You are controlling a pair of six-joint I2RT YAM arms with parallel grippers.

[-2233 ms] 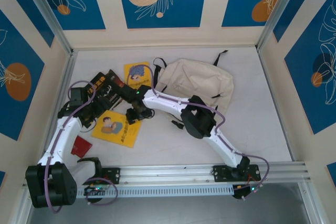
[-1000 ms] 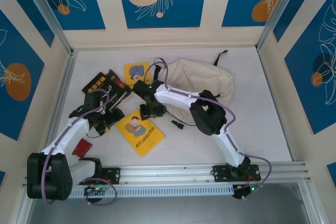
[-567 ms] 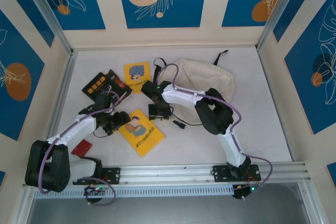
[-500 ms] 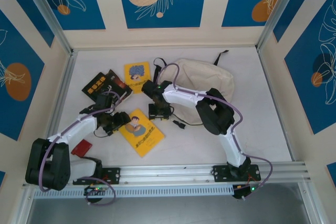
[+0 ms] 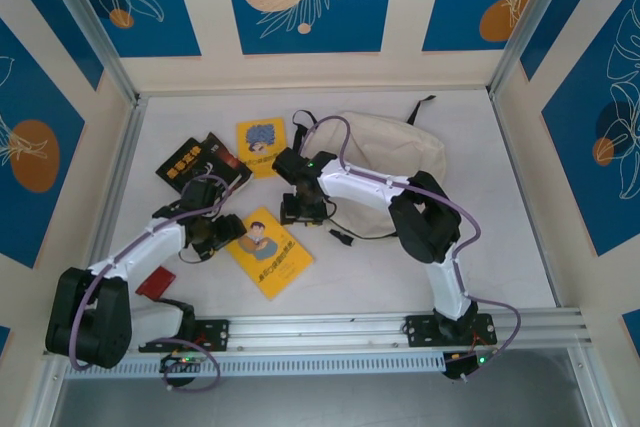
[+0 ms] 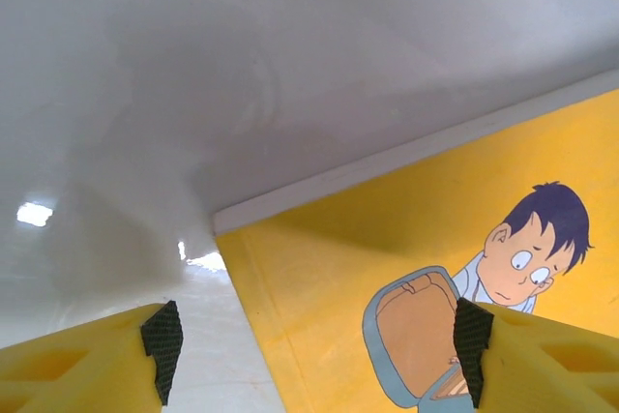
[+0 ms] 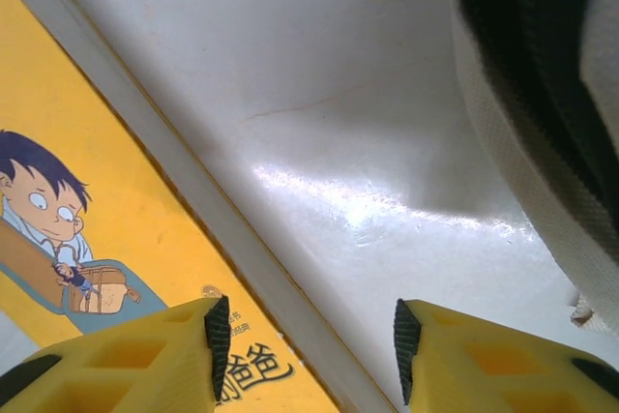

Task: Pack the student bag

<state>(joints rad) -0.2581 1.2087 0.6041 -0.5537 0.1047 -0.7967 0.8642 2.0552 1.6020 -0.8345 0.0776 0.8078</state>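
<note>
Top external is showing us the student bag (image 5: pixel 390 152) lying far right on the table (image 5: pixel 500 247); we are holding our left gripper (image 6: pixel 314 355) and right gripper (image 7: pixel 305 336) open, empty, over the near yellow book (image 5: pixel 268 250).

Yellow book (image 6: pixel 387 278) beneath parted end effector (image 6: pixel 317 350)
</note>
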